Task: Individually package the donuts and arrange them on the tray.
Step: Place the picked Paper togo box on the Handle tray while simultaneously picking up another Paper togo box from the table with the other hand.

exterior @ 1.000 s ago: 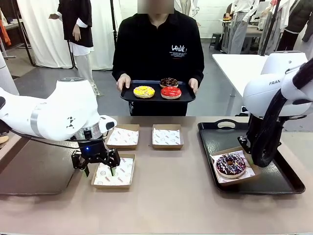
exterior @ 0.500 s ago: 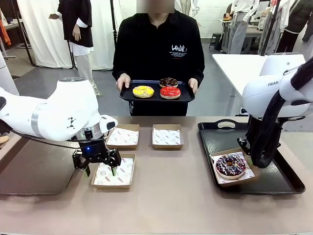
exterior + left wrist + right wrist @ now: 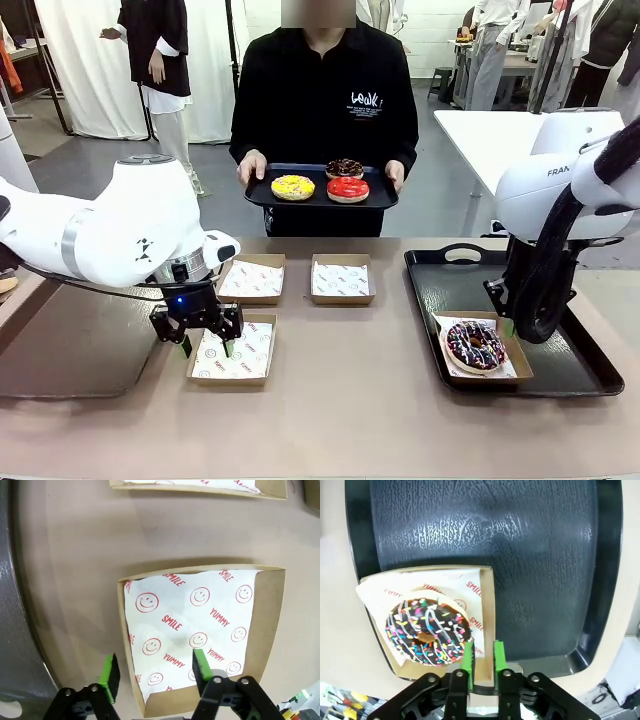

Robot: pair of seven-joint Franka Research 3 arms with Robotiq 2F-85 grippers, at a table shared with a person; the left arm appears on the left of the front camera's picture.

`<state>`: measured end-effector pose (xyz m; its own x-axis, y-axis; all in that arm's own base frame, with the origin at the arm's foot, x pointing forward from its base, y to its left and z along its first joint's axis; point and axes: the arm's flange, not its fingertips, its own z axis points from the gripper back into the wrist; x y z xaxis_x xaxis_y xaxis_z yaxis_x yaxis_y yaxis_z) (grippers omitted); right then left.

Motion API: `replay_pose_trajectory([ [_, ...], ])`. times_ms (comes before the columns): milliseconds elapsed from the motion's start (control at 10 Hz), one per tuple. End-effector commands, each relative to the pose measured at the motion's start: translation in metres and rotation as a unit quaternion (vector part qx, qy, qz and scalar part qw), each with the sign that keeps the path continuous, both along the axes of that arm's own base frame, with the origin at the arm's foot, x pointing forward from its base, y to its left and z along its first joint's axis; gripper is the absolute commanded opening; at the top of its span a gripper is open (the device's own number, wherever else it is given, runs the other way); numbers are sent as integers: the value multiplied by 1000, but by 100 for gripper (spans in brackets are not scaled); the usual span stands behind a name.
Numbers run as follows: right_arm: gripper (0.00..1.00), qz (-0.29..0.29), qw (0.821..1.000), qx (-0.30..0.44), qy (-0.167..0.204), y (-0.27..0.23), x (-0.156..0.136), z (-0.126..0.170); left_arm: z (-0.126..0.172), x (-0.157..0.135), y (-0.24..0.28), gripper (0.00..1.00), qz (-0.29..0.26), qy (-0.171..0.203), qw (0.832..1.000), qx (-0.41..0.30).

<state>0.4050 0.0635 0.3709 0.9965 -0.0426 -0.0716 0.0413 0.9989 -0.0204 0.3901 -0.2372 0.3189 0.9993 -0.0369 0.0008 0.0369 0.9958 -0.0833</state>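
On the black tray (image 3: 470,285) at the right, a sprinkled donut (image 3: 476,343) (image 3: 427,630) lies in a paper-lined box (image 3: 487,610). My right gripper (image 3: 483,657) is open by a narrow gap, its green pads on either side of that box's wall. My left gripper (image 3: 203,343) (image 3: 155,669) is open over the near corner of an empty box (image 3: 232,352) (image 3: 267,620), one finger inside and one outside its wall. The person holds a small tray (image 3: 260,195) carrying yellow (image 3: 293,187), red (image 3: 348,188) and chocolate (image 3: 345,167) donuts.
Two more empty paper-lined boxes (image 3: 251,278) (image 3: 341,279) stand at mid-table. A grey panel (image 3: 70,350) covers the table's left end, right beside my left gripper. The far part of the black tray (image 3: 520,555) is bare.
The box with the sprinkled donut has dropped from a tilted, raised pose to lie flat on the tray, and my right jaws have parted slightly. My left jaws have narrowed over the empty box.
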Motion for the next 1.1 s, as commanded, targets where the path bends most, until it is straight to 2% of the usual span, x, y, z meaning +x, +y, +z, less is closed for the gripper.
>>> replay_pose_trajectory([
  [0,100,11,1000,19,6,1,4,0,-1,-6,2,36,-15,-30,999,1],
  [100,75,11,1000,20,5,1,4,0,-1,-6,2,0,-18,-35,999,2],
  [300,100,12,1000,22,5,1,3,-1,-2,-8,3,0,-20,-52,998,12],
  [700,100,10,1000,29,5,0,2,0,-3,-10,3,0,-25,-53,998,18],
  [1000,100,20,998,52,-6,-10,-11,18,0,-11,2,0,-23,-49,998,15],
])
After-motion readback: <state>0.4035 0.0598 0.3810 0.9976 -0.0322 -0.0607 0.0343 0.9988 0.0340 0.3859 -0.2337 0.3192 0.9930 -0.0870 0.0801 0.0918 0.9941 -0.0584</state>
